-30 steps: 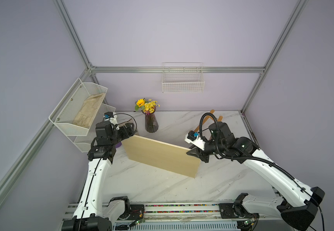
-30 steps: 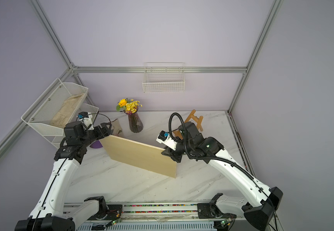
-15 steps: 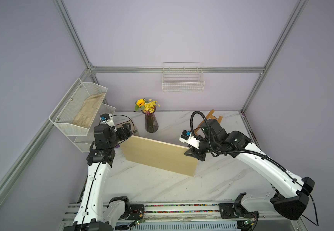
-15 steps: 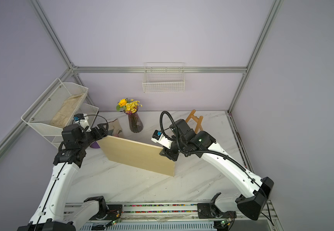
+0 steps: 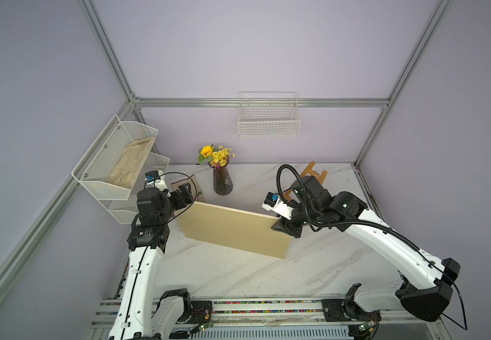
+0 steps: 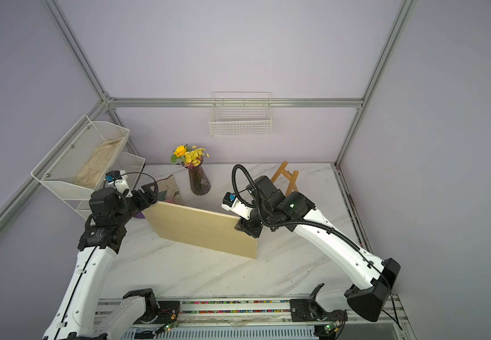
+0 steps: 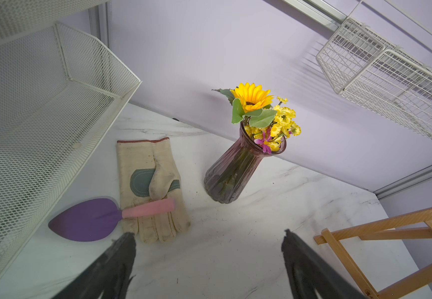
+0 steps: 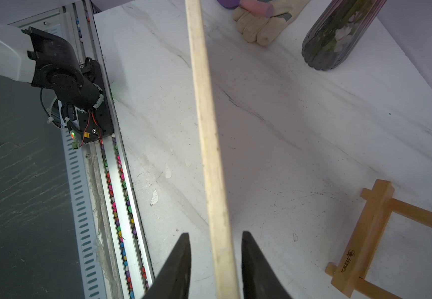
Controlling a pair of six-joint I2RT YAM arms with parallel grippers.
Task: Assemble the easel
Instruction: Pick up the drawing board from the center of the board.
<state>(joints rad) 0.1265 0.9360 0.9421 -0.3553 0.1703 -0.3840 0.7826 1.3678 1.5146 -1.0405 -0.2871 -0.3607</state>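
Both spread: left gripper empty, right gripper straddling plywood board. Likely board-mounting step; next: regrip, lift onto easel, 1 o'clock.

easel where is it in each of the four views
Top view: easel at back, right of the purple vase, partly hidden.
Top view: easel in the same place.
Left wrist: past the vase from the glove, here.
Right wrist: on the vase's side of the board, here.
Shared landmark: the vase.
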